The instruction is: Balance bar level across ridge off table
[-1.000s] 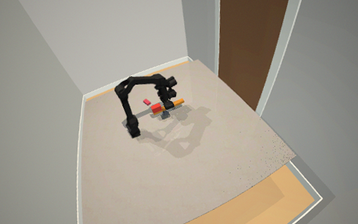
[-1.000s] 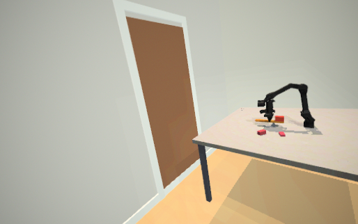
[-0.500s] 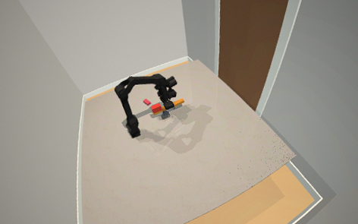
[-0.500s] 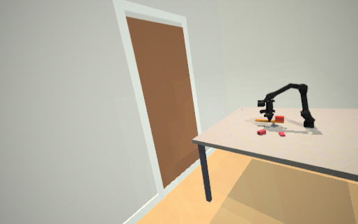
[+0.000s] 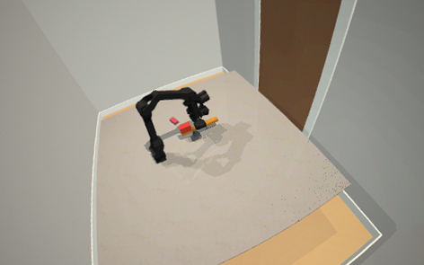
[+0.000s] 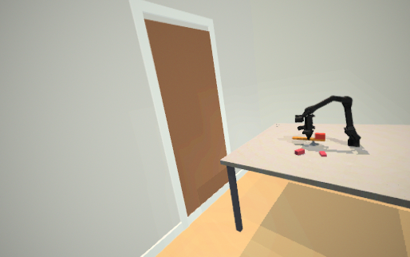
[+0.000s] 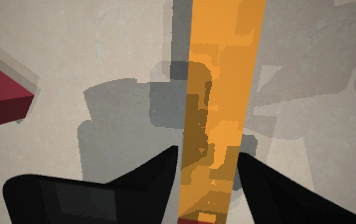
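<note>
Black parallel-jaw gripper (image 7: 206, 170) with jaws parted, slim gaps visible either side of the long flat orange bar (image 7: 220, 100) running between them, bar resting raised above pale table (image 7: 100, 45), dark red block (image 7: 12, 95) off left of jaws

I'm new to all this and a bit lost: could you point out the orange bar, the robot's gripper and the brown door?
orange bar (image 7: 220, 100): wrist view, middle of its top face.
gripper (image 7: 206, 165): wrist view, midway between its fingertips.
brown door (image 6: 187, 116): exterior view, centre of the panel.
</note>
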